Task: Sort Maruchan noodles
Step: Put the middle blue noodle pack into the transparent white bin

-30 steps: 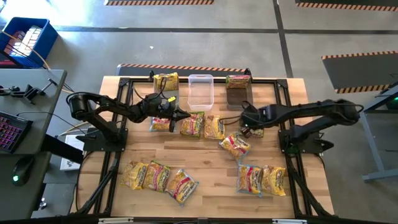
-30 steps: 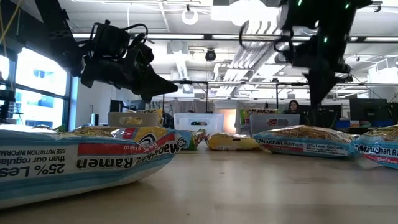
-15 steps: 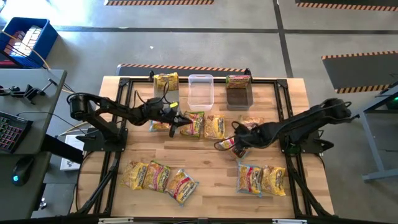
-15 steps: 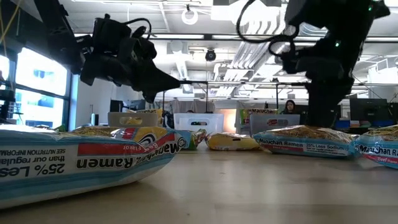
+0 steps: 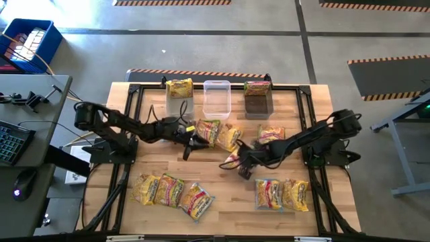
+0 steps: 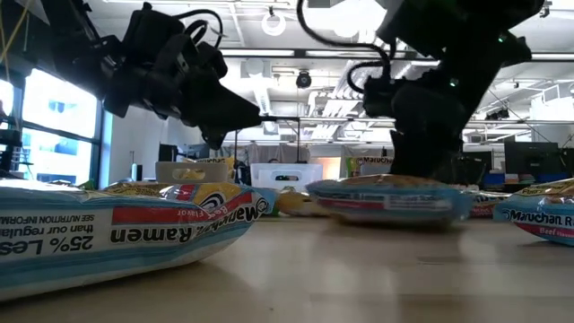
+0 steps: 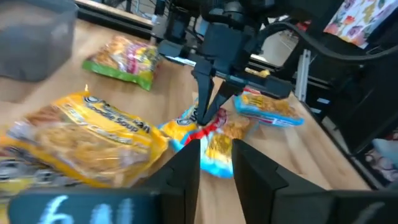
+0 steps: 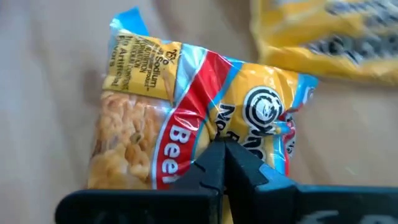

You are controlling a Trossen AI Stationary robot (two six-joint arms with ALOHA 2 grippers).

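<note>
Wooden bench point(image 5: 222, 195), centre: right claw point(image 8: 222, 163) pinched shut on yellow, blue-edged Maruchan noodles packet point(image 8: 186, 112), red band reading "Beef". Left claw point(image 7: 217, 165), at nine o'clock, slightly parted, empty.

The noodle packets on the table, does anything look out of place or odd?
One blue-edged beef packet lies askew mid-table, apart from the clusters, with the right tool shut on its edge. The other packets just lie scattered; none looks torn.

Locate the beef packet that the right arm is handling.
In the high view the beef packet lies mid-table, right of centre, at the right gripper, just below the yellow packets in the middle row.
</note>
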